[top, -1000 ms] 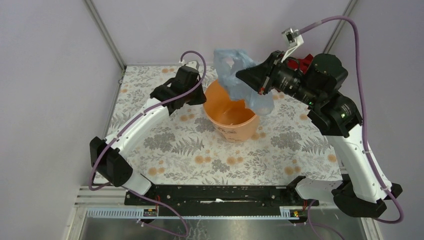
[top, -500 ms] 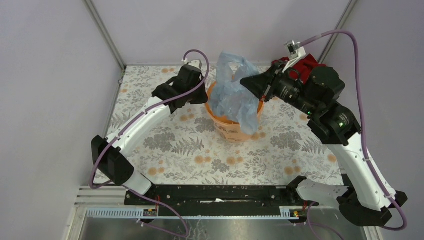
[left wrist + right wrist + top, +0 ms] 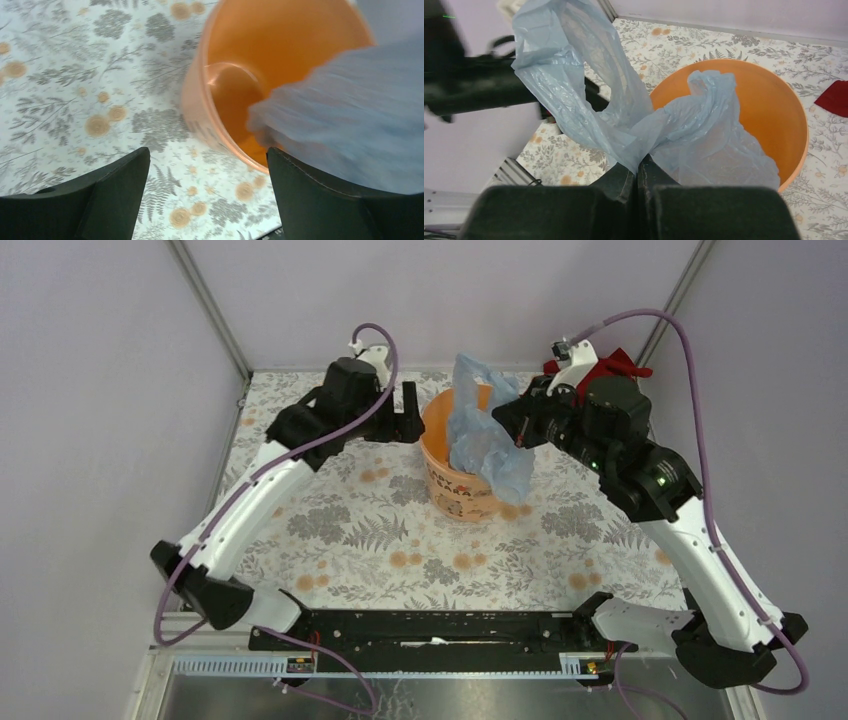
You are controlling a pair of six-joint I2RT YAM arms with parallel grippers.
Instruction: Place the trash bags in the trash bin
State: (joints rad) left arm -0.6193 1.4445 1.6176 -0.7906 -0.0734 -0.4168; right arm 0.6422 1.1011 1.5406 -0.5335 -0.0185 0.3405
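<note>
Your flowered table (image 3: 380, 530) carries the whole scene, with both arms reaching in toward its far middle. The trash bin (image 3: 455, 480) stands upright there, an orange bucket between the two grippers.

From above, you see the trash bag (image 3: 480, 435) hanging from the right gripper (image 3: 518, 430) over the bin's mouth. One pale blue fold lies across the right side of the rim. The right wrist view adds what the top view hides: the right gripper (image 3: 639, 165) has its fingers pressed together on a gathered fold of the film. One loop of the trash bag (image 3: 589, 95) stands up above the pinch, and the rest sags over the open trash bin (image 3: 774, 100).

The left gripper (image 3: 408, 415) sits just beside the bin's left rim. Its wrist view shows the left gripper (image 3: 207, 150) spread wide and holding nothing. Beyond it, that view looks down into the trash bin (image 3: 280, 45), with the trash bag (image 3: 360, 115) veiling the right of the opening.

A dark red cloth (image 3: 615, 365) lies behind the right arm.

You can make out print on the bin's side, but it is too small to read.
</note>
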